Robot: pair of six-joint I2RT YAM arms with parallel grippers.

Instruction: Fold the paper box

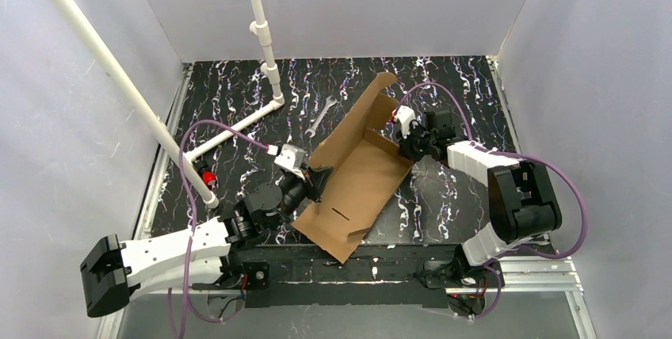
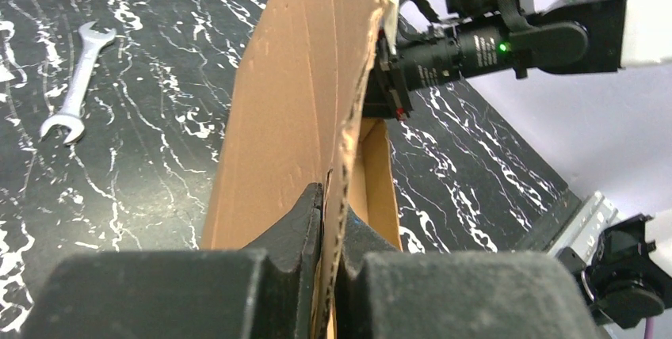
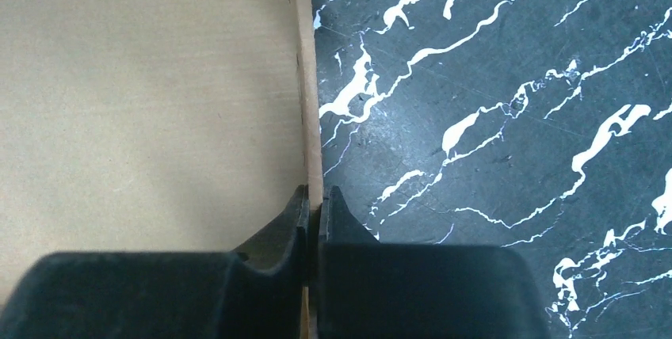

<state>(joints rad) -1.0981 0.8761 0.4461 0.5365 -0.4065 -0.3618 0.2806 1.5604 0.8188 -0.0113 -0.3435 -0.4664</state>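
The paper box (image 1: 358, 177) is a brown cardboard sheet lying aslant in the middle of the table, its long sides turned up. My left gripper (image 1: 307, 166) is shut on the left wall's edge (image 2: 333, 196), one finger on each face. My right gripper (image 1: 406, 142) is shut on the right wall's upper edge (image 3: 313, 196), with the box's pale inside (image 3: 150, 101) to its left. A far flap (image 1: 379, 89) stands up at the back. The near flat panel (image 1: 337, 224) with a slot lies toward the arm bases.
A silver wrench (image 1: 318, 116) lies to the left of the box, also in the left wrist view as a wrench (image 2: 75, 89). A white pipe frame (image 1: 261, 46) stands at the back left, with a long white pipe (image 1: 119, 78) slanting along the left wall.
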